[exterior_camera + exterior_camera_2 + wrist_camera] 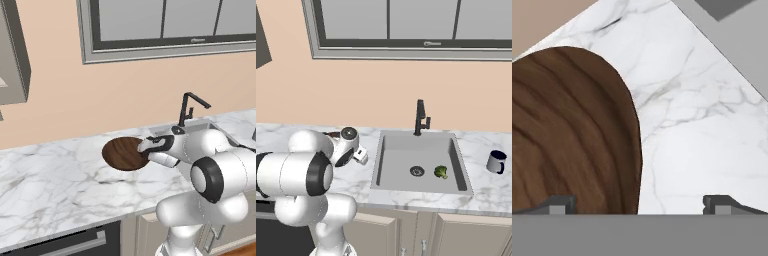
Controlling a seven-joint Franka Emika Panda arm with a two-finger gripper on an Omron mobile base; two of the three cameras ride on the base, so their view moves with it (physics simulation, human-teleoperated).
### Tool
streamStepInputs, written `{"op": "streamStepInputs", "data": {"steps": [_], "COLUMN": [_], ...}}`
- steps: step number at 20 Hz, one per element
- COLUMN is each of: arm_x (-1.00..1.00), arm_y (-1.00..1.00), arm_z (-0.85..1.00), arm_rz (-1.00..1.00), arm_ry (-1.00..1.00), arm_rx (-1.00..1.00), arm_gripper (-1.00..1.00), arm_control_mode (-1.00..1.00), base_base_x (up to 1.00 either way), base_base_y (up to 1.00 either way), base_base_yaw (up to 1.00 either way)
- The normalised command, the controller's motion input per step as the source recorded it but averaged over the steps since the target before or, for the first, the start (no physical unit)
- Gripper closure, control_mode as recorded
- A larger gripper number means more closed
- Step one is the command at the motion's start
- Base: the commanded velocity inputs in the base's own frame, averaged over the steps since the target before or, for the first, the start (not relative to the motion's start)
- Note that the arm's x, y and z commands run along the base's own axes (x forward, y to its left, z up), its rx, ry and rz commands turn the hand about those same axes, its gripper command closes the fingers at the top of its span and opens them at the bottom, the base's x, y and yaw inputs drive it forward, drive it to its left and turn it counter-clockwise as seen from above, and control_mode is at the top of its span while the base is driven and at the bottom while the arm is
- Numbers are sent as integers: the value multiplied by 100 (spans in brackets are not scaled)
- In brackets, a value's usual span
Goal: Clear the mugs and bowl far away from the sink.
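Note:
The dark-brown wooden bowl (121, 153) sits on the marble counter just left of the sink (202, 126). My gripper (144, 150) hangs low over the bowl's sink-side edge. In the hand view the bowl (567, 135) takes up the left half and its rim runs between my two fingertips, so the gripper (641, 205) stands open astride the rim, holding nothing. A glossy grey-white mug (496, 161) stands on the counter to the right of the sink (418, 165). A sliver of the bowl (331, 134) shows behind my arm.
A dark faucet (420, 118) rises behind the basin, and a piece of broccoli (441, 172) lies near the drain. Bare marble counter (45, 190) stretches far to the left of the bowl. The wall and a window stand behind.

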Motion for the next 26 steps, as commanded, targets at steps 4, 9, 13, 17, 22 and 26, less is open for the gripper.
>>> {"op": "streamStepInputs", "data": {"steps": [4, 9, 13, 17, 22, 26], "arm_x": [12, 12, 8, 0, -9, -53], "arm_y": [19, 22, 12, 3, 0, 0], "arm_z": [-16, -24, -23, -5, 40, 100], "arm_rz": [0, 0, 0, 0, -17, -37], "arm_ry": [0, 1, 1, 0, 0, 1], "arm_rx": [6, 8, 10, 2, 0, 1], "arm_gripper": [-100, 100, 100, 100, 100, 100], "arm_control_mode": [-100, -100, -100, -100, -100, -100], "base_base_x": [0, 0, 0, 0, 0, 0], "base_base_y": [0, 0, 0, 0, 0, 0], "base_base_yaw": [0, 0, 0, 0, 0, 0]}}
